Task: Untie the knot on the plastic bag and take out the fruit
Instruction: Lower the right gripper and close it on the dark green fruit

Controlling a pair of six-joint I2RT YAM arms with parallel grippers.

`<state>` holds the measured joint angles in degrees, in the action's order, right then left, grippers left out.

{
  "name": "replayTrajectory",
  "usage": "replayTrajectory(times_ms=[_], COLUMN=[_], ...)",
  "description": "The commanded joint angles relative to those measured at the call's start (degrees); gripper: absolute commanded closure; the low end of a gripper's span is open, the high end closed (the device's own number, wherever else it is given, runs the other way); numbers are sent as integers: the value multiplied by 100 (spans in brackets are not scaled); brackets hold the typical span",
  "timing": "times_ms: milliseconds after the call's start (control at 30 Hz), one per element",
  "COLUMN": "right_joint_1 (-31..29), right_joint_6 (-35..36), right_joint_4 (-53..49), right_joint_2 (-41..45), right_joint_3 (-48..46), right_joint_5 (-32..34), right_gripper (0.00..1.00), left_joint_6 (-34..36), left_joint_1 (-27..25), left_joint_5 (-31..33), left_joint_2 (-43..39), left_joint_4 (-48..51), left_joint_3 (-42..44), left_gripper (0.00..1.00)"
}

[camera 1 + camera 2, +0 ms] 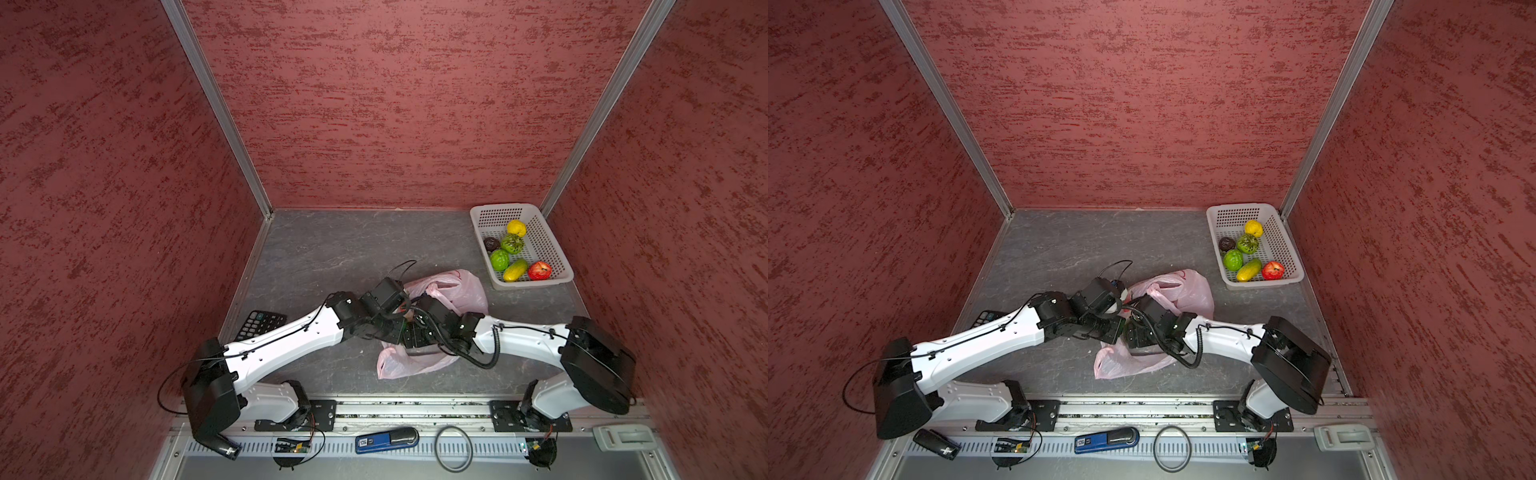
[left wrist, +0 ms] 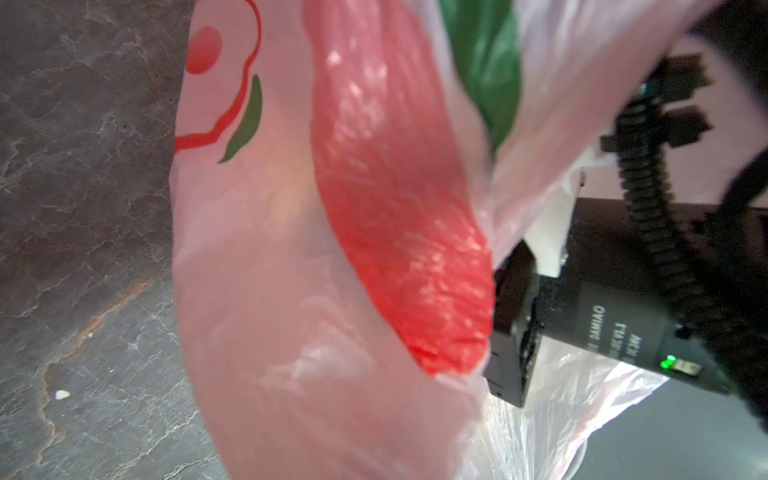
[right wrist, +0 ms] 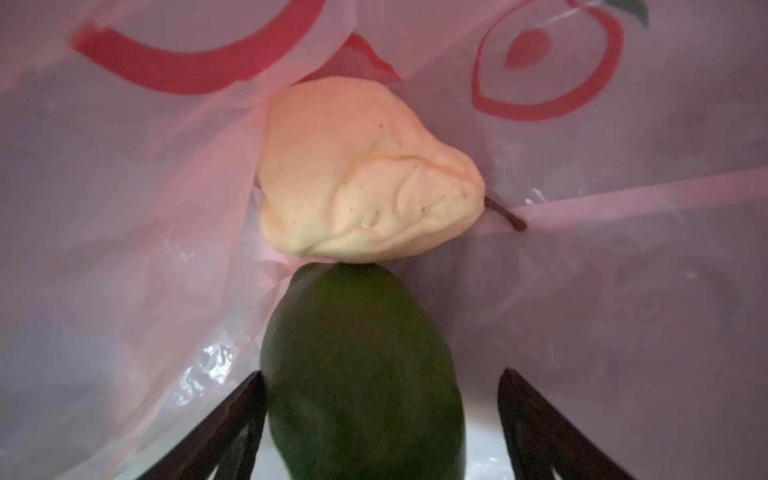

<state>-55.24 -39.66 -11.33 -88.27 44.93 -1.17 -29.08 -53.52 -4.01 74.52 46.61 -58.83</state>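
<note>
Green fruit (image 3: 361, 332) between right tool's (image 3: 382, 372) parted fingers (image 3: 232, 419) blocks cream fruit (image 3: 357, 174) in bag (image 3: 124, 208); left tool (image 1: 397, 322) closed.

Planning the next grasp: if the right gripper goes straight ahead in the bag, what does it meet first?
Likely the dark green fruit between the open jaws of the right gripper; the cream fruit lies beyond.

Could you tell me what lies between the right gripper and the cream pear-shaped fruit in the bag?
A dark green fruit, touching the cream fruit; the right wrist view shows it.
</note>
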Motion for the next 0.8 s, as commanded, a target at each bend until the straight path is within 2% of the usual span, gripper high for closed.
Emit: replayTrajectory(times_ms=[0, 100, 167, 233, 433, 500, 767], right_joint_1=[-33, -31, -30, -30, -34, -30, -31], right_joint_6=[143, 258, 275, 233, 208, 180, 121], right_joint_4=[124, 92, 105, 127, -44, -95, -300], right_joint_2=[-245, -473, -540, -521, -385, -263, 384], right_joint_3=[309, 466, 481, 452, 411, 367, 257], right_joint_5=[205, 231, 231, 248, 203, 212, -5], right_gripper=[8, 6, 8, 19, 39, 42, 44], left_joint_6=[146, 166, 191, 203, 210, 201, -7], left_joint_1=[78, 124, 160, 187, 220, 220, 242], left_joint_5=[-113, -143, -149, -148, -160, -159, -54], left_joint_2=[-79, -70, -82, -87, -87, -70, 23], left_joint_4=[-82, -116, -117, -125, -204, -239, -344], left_joint_3=[38, 39, 43, 40, 39, 38, 46], left_gripper=[100, 100, 100, 100, 100, 100, 100])
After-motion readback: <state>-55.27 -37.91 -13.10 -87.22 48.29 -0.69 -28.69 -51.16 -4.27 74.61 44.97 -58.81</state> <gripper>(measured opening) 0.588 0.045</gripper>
